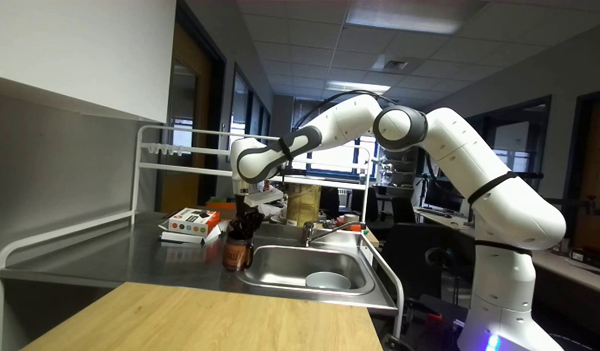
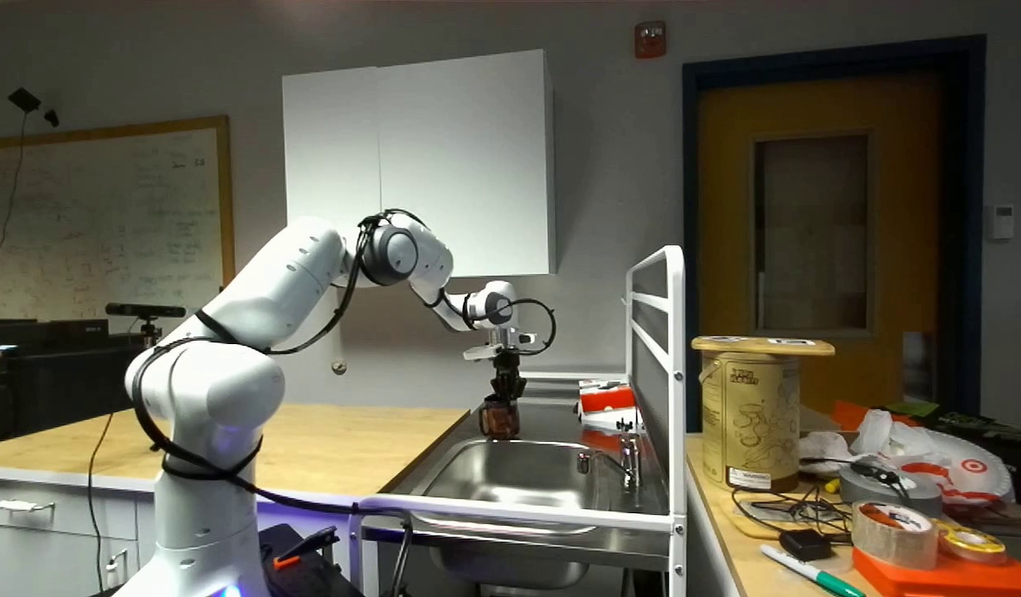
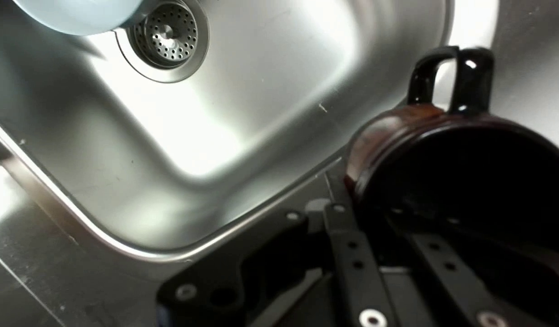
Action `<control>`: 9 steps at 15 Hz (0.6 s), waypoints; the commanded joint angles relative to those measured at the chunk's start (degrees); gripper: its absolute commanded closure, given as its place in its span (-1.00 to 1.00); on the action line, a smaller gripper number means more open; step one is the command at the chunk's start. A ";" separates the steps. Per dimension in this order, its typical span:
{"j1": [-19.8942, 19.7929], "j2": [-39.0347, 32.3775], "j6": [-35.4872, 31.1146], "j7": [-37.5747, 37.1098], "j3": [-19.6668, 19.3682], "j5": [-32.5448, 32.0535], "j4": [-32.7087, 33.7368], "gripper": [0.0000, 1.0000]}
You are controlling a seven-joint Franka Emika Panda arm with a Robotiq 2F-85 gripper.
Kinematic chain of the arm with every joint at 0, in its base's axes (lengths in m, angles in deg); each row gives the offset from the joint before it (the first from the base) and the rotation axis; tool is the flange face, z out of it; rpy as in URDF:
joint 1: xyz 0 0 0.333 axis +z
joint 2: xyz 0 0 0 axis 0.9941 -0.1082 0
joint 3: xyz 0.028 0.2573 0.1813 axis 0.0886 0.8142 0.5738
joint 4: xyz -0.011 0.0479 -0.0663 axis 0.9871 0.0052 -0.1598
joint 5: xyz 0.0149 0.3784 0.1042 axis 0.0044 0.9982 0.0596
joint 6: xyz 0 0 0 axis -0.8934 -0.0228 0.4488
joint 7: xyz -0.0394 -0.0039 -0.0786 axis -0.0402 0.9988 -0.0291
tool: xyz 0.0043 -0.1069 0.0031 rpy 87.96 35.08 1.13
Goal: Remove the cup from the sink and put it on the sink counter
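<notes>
– You had the cup point(image 1: 236, 254) just beside the sink point(image 1: 300, 261).
– Right, and your claw point(image 3: 365, 204) was clamped on the cup's wall. Whether you had it touching the counter point(image 1: 129, 251) or just above, I couldn't tell.

We seem to be in a lab set out partly as a kitchen: a robot arm point(image 1: 451, 146) stands beside a sink point(image 1: 290, 264); in an exterior view, a monitor point(image 1: 443, 201) and desk point(image 1: 453, 221) sit far right; in an exterior view, a scribbled whiteboard point(image 2: 104, 220) hangs far left.
</notes>
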 commanded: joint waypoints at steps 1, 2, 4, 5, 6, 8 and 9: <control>1.55 -4.10 8.11 -1.40 -0.70 -3.62 8.34 0.87; 1.71 -4.86 9.34 -1.31 -0.61 -4.09 9.70 0.86; 1.81 -6.31 10.98 -0.83 -0.41 -4.50 12.07 0.87; 1.87 -6.98 11.67 -0.65 -0.37 -4.67 13.16 0.87; 1.92 -7.46 12.26 -0.51 -0.33 -4.78 14.01 0.86; 1.85 -8.40 13.15 -0.19 -0.21 -4.72 15.65 0.86; 1.76 -8.79 13.47 -0.14 -0.17 -4.60 16.30 0.58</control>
